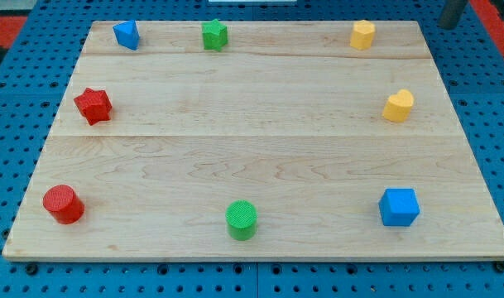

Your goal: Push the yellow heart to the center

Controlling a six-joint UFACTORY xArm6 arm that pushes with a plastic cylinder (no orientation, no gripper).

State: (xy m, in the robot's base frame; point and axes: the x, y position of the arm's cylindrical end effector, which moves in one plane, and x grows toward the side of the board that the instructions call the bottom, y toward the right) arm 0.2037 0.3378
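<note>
The yellow heart (pixel 398 106) lies on the wooden board (pixel 252 149) near its right edge, in the upper half. My tip (pixel 445 27) shows at the view's top right, just off the board's top right corner, above and to the right of the heart and well apart from it. A second yellow block (pixel 362 35), pentagon-like, sits at the board's top edge, to the left of my tip.
A blue triangular block (pixel 127 35) and a green star (pixel 214 35) sit along the top edge. A red star (pixel 93 106) is at the left. A red cylinder (pixel 63 204), a green cylinder (pixel 242 220) and a blue cube (pixel 399 207) sit along the bottom.
</note>
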